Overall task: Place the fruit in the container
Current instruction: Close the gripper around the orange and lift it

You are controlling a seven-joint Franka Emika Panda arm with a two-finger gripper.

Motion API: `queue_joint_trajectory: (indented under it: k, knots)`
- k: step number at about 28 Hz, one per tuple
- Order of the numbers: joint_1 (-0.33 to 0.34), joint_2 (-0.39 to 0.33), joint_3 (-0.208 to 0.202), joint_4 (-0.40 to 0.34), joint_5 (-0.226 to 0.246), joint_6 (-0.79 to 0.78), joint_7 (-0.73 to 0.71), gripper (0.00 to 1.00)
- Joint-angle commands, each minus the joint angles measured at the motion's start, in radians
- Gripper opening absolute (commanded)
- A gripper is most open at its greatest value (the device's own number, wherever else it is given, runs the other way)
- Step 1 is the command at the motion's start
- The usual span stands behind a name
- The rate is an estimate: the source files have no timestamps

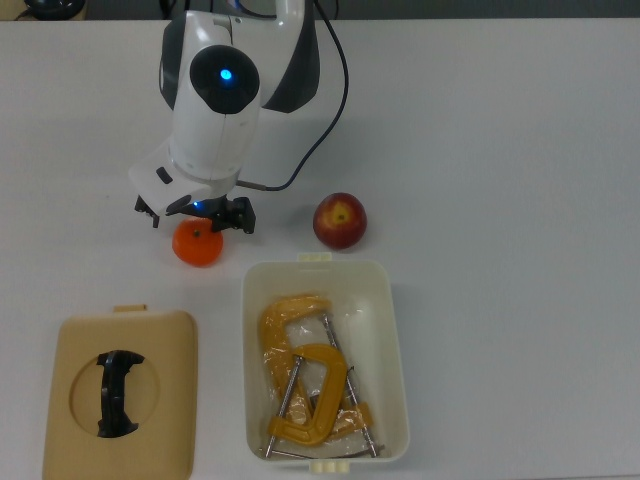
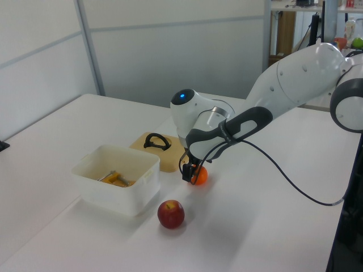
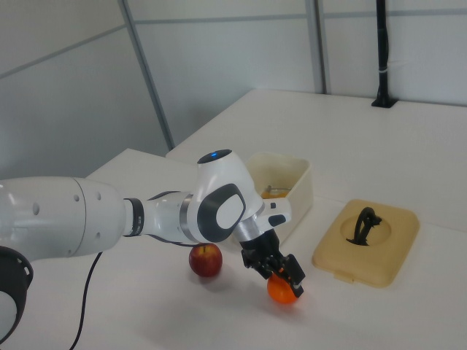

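The container (image 1: 398,330), a cream tub holding yellow C-clamps (image 1: 305,385), stood near the top view's lower centre, with a tan lid (image 1: 120,395) to the top view's left. The apple (image 1: 340,221) rested just beyond the tub's far rim. The orange (image 1: 197,245) lay on the table, left of the apple in the top view. The gripper (image 1: 196,222) was lowered over the orange, jaws spread to either side of it; they had not gripped it yet. The step was grasping; next would be closing and lifting.

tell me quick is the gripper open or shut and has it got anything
Gripper: open, fingers down on either side of the orange, which sits on the table; not gripped yet.
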Motion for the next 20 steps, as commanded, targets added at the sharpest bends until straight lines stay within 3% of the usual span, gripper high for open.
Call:
queue_joint_trajectory:
  k: [1,18,20]
  knots:
    - [0.012,-0.006,-0.006,-0.009,-0.02,0.025,0.041,1.0]
    - [0.018,0.015,-0.003,0.011,-0.023,0.04,0.07,1.0]
    - [0.018,0.015,-0.003,0.011,-0.023,0.04,0.07,0.83]
